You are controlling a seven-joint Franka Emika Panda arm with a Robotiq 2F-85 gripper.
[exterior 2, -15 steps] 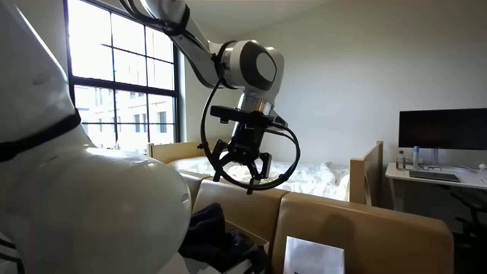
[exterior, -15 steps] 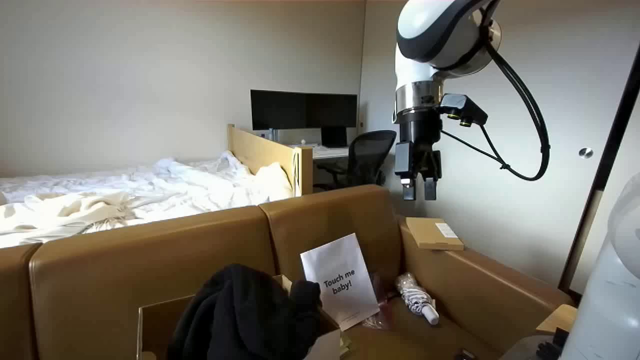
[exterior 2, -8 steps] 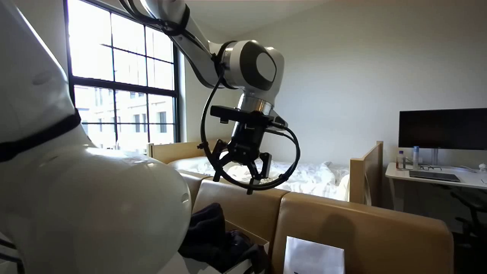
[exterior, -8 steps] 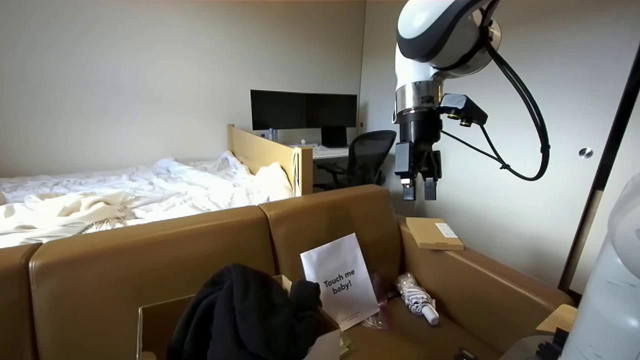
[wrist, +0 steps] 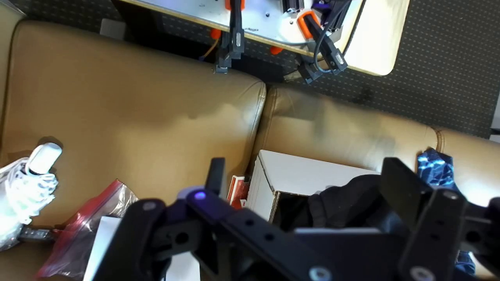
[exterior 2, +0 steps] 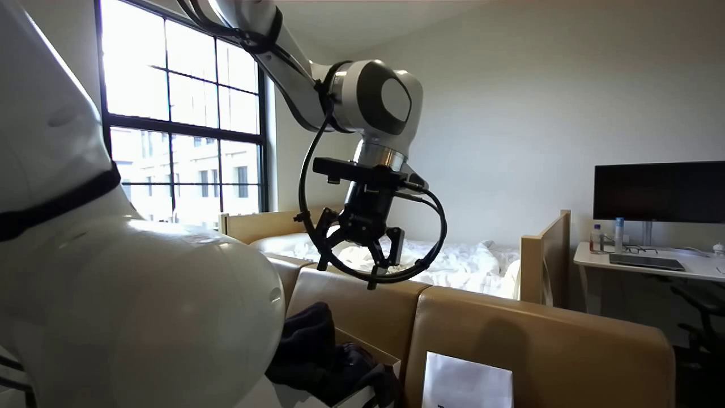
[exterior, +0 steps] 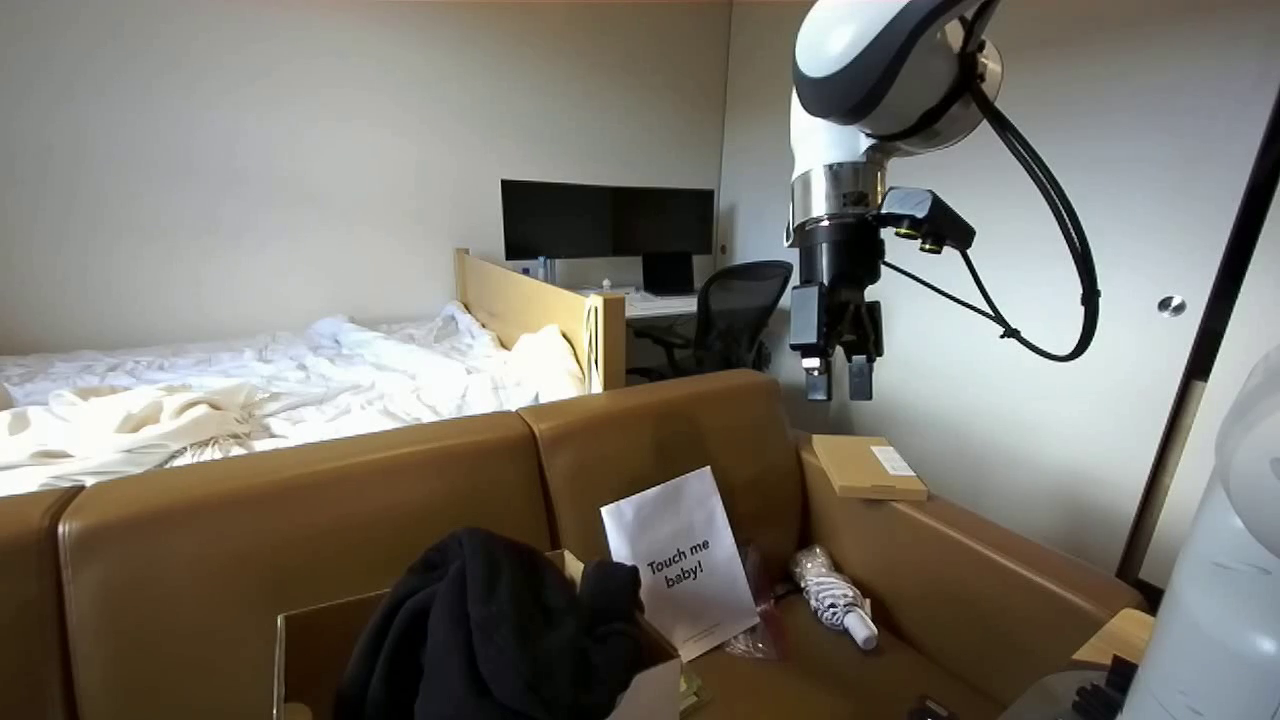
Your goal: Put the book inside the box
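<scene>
My gripper hangs in the air above the sofa, with a gap between its fingers and nothing held. It also shows in an exterior view and in the wrist view. The open cardboard box, white outside and brown inside, sits on the sofa below; it shows in the wrist view. Black cloth fills much of it. A white booklet-like sheet reading "Touch me baby!" leans on the backrest beside it. A flat tan rectangle lies on the armrest; I cannot tell which is the book.
The brown sofa surrounds the box. A white wrapped cord-like bundle and a red-edged plastic bag lie on the seat. A table with black clamps stands at the sofa's front. Blue shiny cloth lies beside the box.
</scene>
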